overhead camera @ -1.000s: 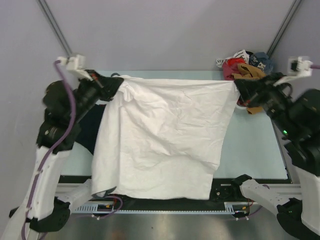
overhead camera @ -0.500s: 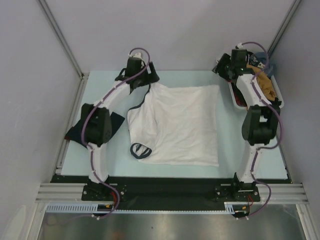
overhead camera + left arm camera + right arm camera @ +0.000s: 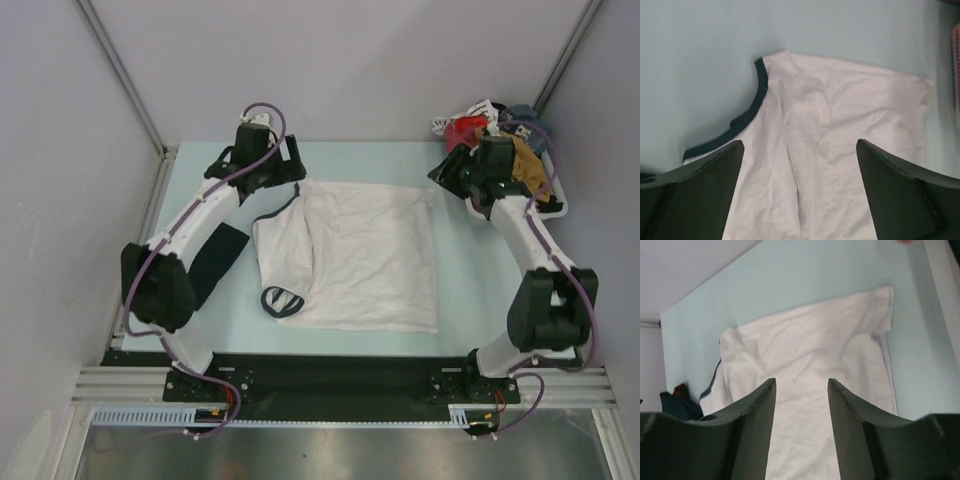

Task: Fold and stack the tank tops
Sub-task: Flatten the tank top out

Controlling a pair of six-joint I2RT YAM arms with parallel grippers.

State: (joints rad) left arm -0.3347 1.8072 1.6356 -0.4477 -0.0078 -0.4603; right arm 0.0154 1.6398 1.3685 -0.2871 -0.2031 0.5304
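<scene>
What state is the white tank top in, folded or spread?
Mostly spread: the white tank top lies flat across the table; one side strip by the navy-trimmed armhole looks lapped over.

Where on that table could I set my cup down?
Bare pale blue table lies right of the flat white cloth tank top, and in a strip behind it between the left gripper and right gripper. Crowded: the heap of clothes far right, and the dark navy cloth top on the left.
</scene>
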